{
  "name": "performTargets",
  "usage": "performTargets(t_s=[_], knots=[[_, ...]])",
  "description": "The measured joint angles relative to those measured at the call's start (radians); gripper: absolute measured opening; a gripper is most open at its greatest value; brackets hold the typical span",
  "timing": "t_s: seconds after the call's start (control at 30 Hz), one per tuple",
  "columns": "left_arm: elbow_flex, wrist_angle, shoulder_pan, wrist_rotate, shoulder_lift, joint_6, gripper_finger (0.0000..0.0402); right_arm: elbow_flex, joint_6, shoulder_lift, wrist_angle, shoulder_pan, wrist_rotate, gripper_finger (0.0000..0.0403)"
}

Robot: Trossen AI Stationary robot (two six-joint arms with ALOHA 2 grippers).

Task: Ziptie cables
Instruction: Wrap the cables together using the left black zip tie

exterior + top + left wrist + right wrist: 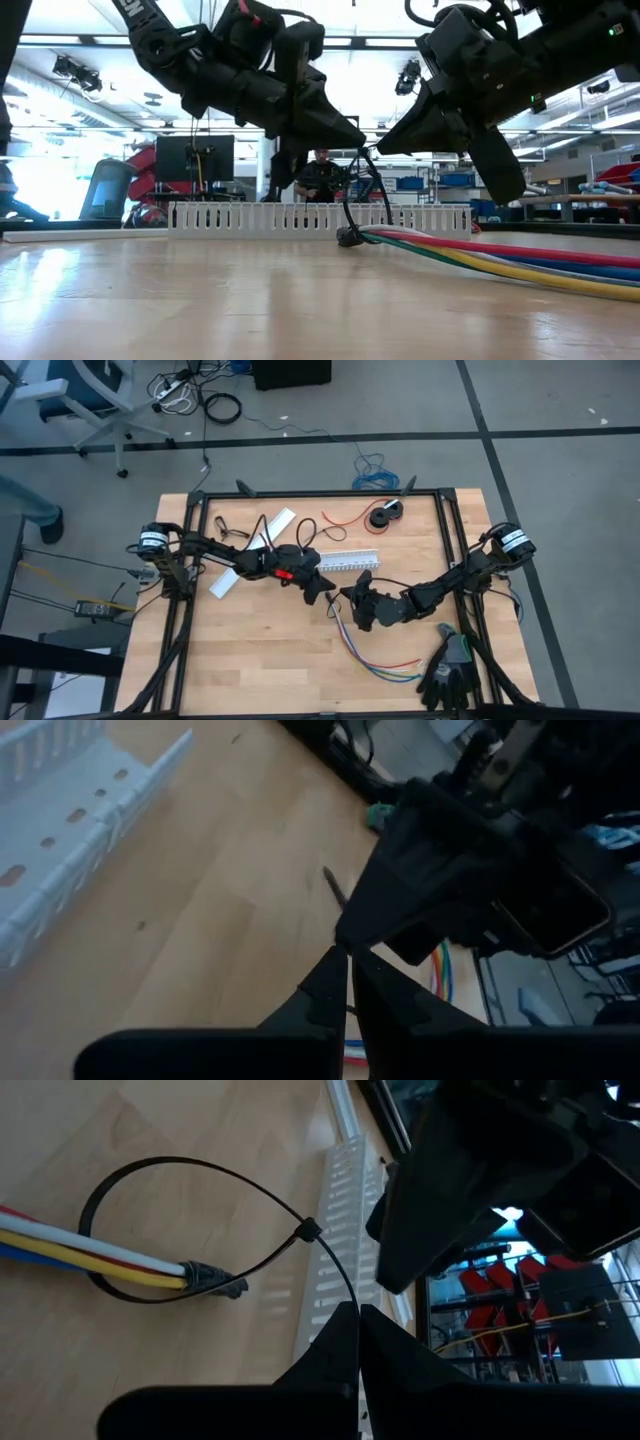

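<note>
Two arms meeting mid-table over wire bundle.
Table (pixel 250 660); left gripper (pixel 327 586) beside zip tie, right gripper (pixel 356 1316) pinched on zip tie (pixel 150 1175); right wrist view shows it looped around cables (pixel 90 1252), mid-table.

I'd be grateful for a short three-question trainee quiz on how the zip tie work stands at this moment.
1. True or false: the zip tie is already looped around the cables.
2. Which gripper pinches the zip tie's free tail: (a) the left gripper or (b) the right gripper?
3. What white slotted part lies on the table behind the cables' black-sleeved end?

Key: 1. True, a loose, wide loop passed through its head. 2. (b), as the right wrist view shows. 3. The cable duct.
</note>
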Motion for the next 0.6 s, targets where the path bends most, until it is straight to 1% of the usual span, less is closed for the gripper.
performTargets(t_s=[0.1,0.23,0.33,0.5,0.6], knots=[[0.000,0.044,-0.008,0.004,0.000,-0.006,0.0030,0.000,0.002,0.000,0.000,0.001,0.000,0.0000],[0.000,0.082,-0.009,0.007,0.000,-0.060,0.0034,0.000,0.002,0.000,0.006,0.001,-0.003,0.0000],[0.000,0.076,-0.008,0.010,0.000,-0.081,0.0042,0.000,0.002,0.000,0.017,0.001,-0.003,0.0000],[0.000,0.078,-0.009,0.070,0.001,-0.126,0.0057,0.000,0.003,0.000,0.018,0.001,-0.003,0.0000],[0.000,0.081,-0.010,0.086,0.019,-0.135,0.0058,0.000,0.005,0.000,0.018,0.001,-0.003,0.0000]])
